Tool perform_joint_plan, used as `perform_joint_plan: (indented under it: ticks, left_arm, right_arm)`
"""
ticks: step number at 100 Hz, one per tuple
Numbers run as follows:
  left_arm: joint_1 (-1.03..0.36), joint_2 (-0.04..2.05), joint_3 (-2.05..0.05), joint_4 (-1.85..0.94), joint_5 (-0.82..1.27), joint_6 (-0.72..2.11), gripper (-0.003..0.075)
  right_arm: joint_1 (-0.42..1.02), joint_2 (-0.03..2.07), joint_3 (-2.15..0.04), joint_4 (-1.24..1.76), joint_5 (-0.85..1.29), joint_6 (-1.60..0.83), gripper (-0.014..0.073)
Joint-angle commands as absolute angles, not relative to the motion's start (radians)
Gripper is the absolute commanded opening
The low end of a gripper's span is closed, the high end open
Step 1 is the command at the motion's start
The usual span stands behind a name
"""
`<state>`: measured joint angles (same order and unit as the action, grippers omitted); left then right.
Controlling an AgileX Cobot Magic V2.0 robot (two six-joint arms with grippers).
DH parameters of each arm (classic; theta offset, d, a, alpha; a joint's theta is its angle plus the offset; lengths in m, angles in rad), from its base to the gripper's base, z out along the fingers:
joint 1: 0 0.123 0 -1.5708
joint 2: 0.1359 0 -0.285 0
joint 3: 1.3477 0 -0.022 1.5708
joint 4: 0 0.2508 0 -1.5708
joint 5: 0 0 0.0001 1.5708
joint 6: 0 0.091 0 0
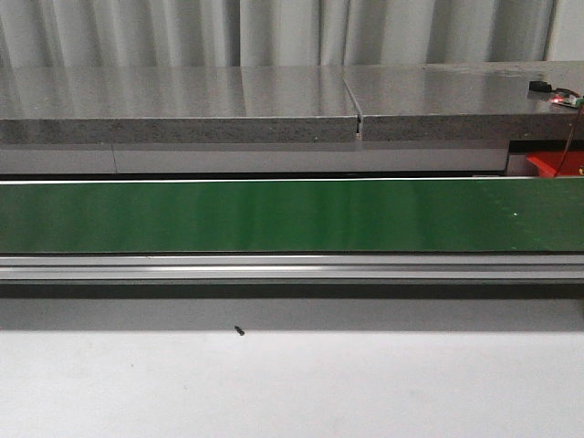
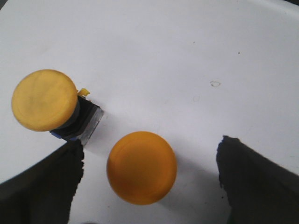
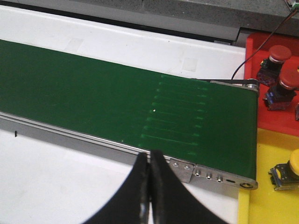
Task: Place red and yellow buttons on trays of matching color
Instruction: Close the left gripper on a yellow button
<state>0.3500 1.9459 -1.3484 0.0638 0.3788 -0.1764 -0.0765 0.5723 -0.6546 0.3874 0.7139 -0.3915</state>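
In the left wrist view my left gripper (image 2: 149,161) is open over a white table. An orange-yellow button (image 2: 141,167) stands between its fingers, untouched. A second yellow button (image 2: 45,100) lies tilted on its dark base beside one finger (image 2: 44,186). In the right wrist view my right gripper (image 3: 149,163) is shut and empty at the edge of the green conveyor belt (image 3: 93,98). Past the belt's end a red tray (image 3: 275,74) holds two red buttons (image 3: 279,53), and a yellow tray (image 3: 266,186) holds one yellow button (image 3: 292,168). Neither gripper shows in the front view.
The green belt (image 1: 292,217) spans the front view with an aluminium rail (image 1: 292,266) along its near edge. A grey stone counter (image 1: 274,100) runs behind it. A corner of the red tray (image 1: 555,164) shows at the far right. A small dark speck (image 1: 239,330) lies on the white table.
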Motion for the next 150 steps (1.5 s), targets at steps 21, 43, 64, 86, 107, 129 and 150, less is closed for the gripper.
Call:
perform_joint_plan:
  ticks: [21, 43, 64, 86, 107, 129, 150]
  left_arm:
    - [0.354, 1.923, -1.378, 0.076, 0.333, -0.184, 0.0551]
    - [0.354, 1.933, -1.378, 0.079, 0.330, -0.184, 0.0543]
    - [0.354, 1.941, -1.378, 0.079, 0.328, -0.184, 0.0439]
    - [0.354, 1.941, -1.378, 0.108, 0.313, -0.184, 0.0133]
    - [0.354, 1.888, -1.378, 0.117, 0.342, -0.184, -0.0011]
    - [0.352, 1.758, -1.378, 0.115, 0.437, -0.184, -0.0011]
    - [0.328, 1.578, -1.289, 0.110, 0.468, -0.181, -0.0011]
  right_arm:
    - [-0.077, 0.572, -0.681, 0.399, 0.654, -0.401, -0.0109]
    - [-0.077, 0.572, -0.681, 0.399, 0.654, -0.401, -0.0109]
    - [-0.077, 0.572, -0.681, 0.399, 0.654, -0.401, -0.0109]
    - [-0.077, 0.572, -0.681, 0.399, 0.654, -0.401, -0.0109]
    - [-0.077, 0.572, -0.681, 0.399, 0.654, -0.401, -0.0109]
    - [-0.077, 0.572, -0.681, 0.399, 0.654, -0.401, -0.0109]
    - [-0.077, 0.572, -0.681, 0.399, 0.654, -0.401, -0.0109]
